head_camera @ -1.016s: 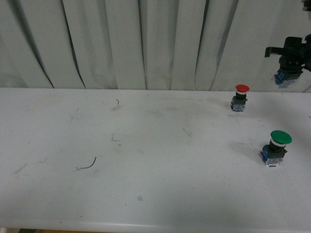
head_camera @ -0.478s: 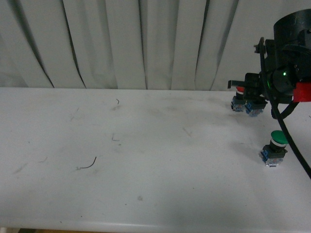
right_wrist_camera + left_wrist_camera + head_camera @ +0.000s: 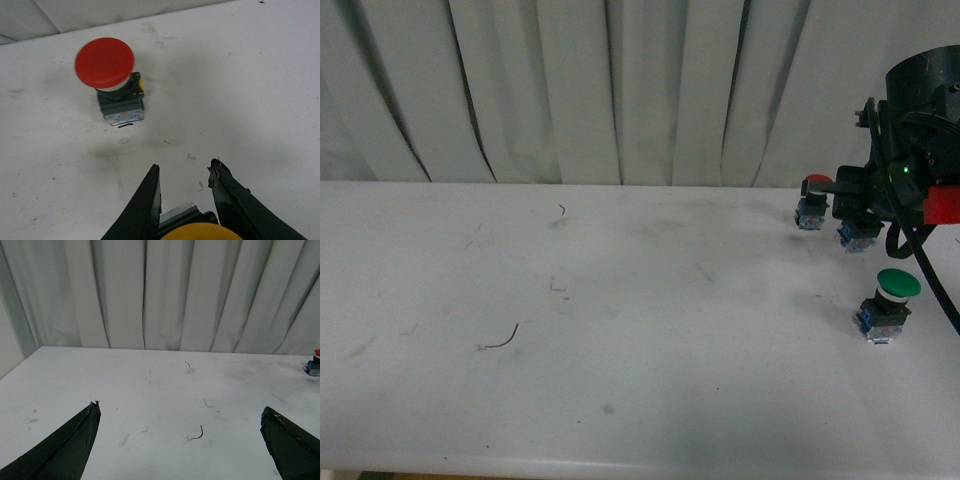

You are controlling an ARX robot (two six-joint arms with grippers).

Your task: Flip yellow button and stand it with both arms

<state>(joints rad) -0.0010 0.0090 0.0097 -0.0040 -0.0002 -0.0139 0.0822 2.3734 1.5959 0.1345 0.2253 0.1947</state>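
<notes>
Two views catch the small, mushroom-capped yellow button only in part. The right wrist camera crops its cap at the frame edge, clenched between the black right claw fingers, and from the front just its blue base shows. Whether it touches the white table is unclear. The left claw gapes wide. Since half a second ago, the right claw has slid rightward, uncovering the round red-capped button just beside it.

A red-capped button stands upright near the white table's far edge before a pleated curtain; a green-capped button stands upright nearer the camera
</notes>
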